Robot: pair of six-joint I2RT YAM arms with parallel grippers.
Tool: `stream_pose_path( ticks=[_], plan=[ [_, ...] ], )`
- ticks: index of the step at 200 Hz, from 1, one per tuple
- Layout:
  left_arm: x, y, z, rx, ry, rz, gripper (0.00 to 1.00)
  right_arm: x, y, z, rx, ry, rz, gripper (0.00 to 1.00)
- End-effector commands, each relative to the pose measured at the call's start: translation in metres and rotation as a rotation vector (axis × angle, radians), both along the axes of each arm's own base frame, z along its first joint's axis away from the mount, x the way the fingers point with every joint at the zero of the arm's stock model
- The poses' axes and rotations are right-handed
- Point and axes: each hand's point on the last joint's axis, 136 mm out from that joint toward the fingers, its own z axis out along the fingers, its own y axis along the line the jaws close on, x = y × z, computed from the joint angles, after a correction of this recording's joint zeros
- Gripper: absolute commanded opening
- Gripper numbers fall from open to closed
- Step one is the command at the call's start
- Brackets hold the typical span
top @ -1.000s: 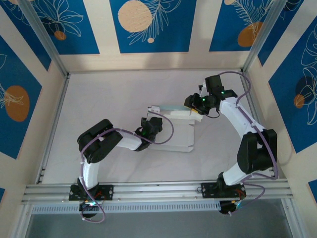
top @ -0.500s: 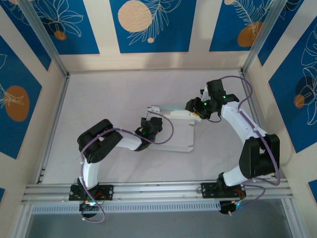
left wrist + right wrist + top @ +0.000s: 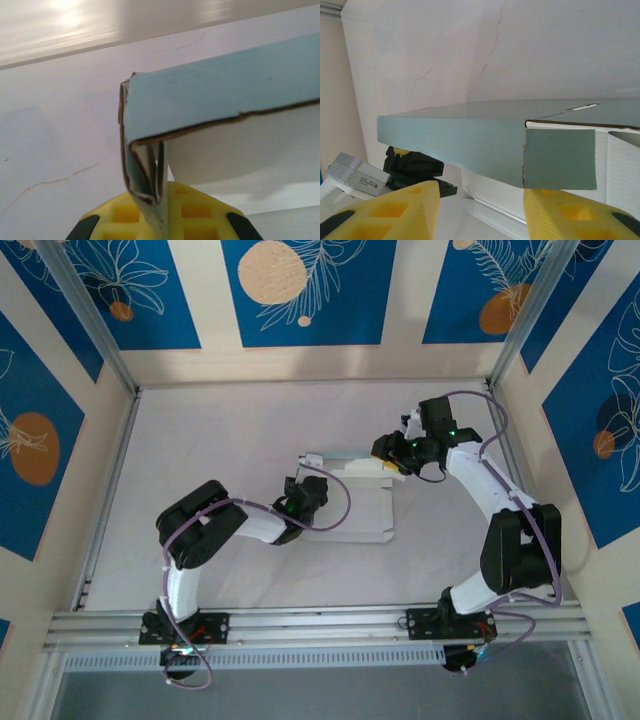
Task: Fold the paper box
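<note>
We judged the fold to be about half done. The paper box (image 3: 360, 510) lay in the middle of the table (image 3: 220, 430), with most of its card flat on the surface and one long wall (image 3: 445, 137) standing up along the far edge. The left gripper (image 3: 156, 210) was closed on the paper box, pinching the doubled card at the left corner of that wall. The right gripper (image 3: 481, 200) had its jaws apart at the right end of the wall, where a small end flap (image 3: 560, 159) hung down. We could not tell if its fingers touched the card. The other walls and the closing were, in our opinion, not yet made.
</note>
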Motion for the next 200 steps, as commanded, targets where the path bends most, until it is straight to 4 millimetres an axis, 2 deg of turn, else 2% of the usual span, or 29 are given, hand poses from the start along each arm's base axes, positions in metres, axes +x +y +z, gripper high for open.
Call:
stream_pose_path(
  ticks=[1, 49, 116, 154, 200],
  plan=[
    [-0.016, 0.025, -0.047, 0.190, 0.131, 0.007, 0.00, -0.010, -0.003, 0.007, -0.076, 0.002, 0.050, 0.51],
    [-0.016, 0.029, -0.033, 0.175, 0.094, 0.019, 0.00, -0.020, -0.010, 0.017, -0.112, -0.036, 0.065, 0.52],
    [-0.020, 0.021, -0.001, 0.137, 0.038, -0.007, 0.00, -0.008, -0.011, 0.025, -0.123, -0.063, 0.056, 0.52],
    [-0.020, 0.021, -0.008, 0.150, 0.047, -0.012, 0.00, -0.001, -0.009, 0.016, -0.120, -0.042, 0.061, 0.52],
    [-0.021, 0.021, -0.016, 0.161, 0.053, -0.012, 0.00, 0.004, -0.006, -0.006, -0.128, 0.003, 0.066, 0.52]
  ],
)
